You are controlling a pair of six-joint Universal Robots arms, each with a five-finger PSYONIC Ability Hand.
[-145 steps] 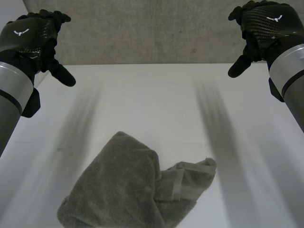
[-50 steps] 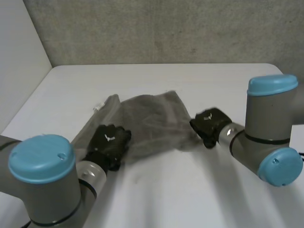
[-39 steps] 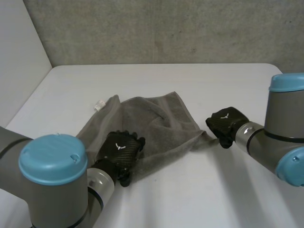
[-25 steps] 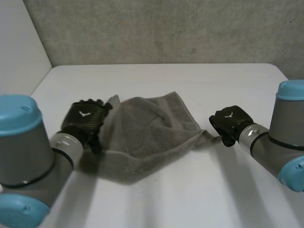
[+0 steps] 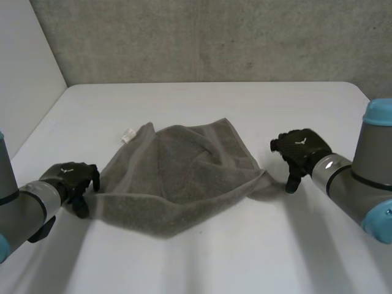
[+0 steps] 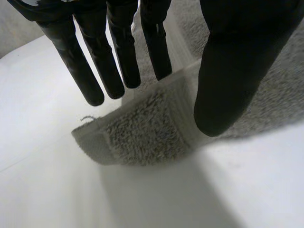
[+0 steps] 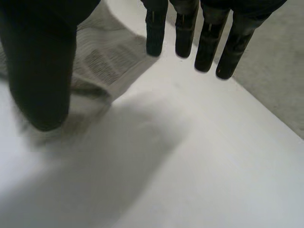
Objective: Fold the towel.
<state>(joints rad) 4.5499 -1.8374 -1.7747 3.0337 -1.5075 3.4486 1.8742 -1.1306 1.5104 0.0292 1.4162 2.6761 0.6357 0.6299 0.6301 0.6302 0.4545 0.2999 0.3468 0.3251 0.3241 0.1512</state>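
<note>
Towel (image 5: 184, 177): one, rumpled; left hand (image 5: 70, 176) and right hand (image 5: 301, 147) fingers straight, released.

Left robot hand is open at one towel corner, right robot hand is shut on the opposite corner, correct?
No: the right robot hand is open too. The right wrist view shows straight fingers, thumb apart, the towel corner lying on the table. The left robot hand is open as stated.

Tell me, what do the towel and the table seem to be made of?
Towel: grey terry cloth, likely cotton; fuzzy looped pile and a flat woven band at its edge. Table: smooth, plain white top, perhaps laminate or painted board.
</note>
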